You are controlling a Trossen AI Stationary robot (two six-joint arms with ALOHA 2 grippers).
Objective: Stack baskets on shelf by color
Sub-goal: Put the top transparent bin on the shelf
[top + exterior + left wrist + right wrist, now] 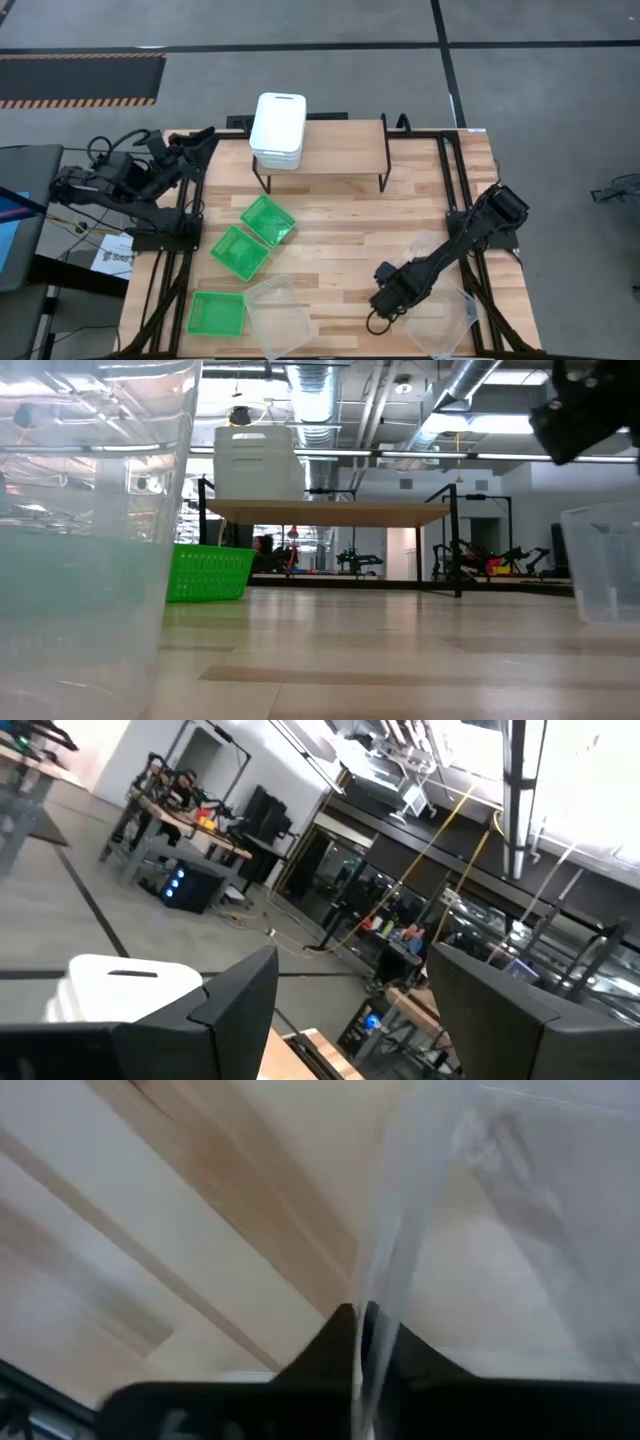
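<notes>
Far to my left, my left gripper (205, 135) waits folded at the table's back corner, its fingers (235, 1005) standing wide apart on nothing. Just beyond it, the white baskets (277, 129) sit stacked on the left end of the shelf (345, 150). Three green baskets (268, 219) lie loose on the tabletop (340, 225) between that arm and my working one, and a clear basket (280, 313) rests at the front edge beside them.

Moving right, my right gripper (381, 320) is low at the front of the table. Its fingers (335, 1342) are pressed together on the thin rim of another clear basket (445, 322), which sits just behind the gripper; a third clear basket (428, 245) lies in front of it.

My worry is the hold. The wall is slick and very thin, and I pinch only its edge, so a lift could let the tub swing, twist or slide free. A dangling tub could also clip the clear basket in front of it or the shelf's edge on the way over.
</notes>
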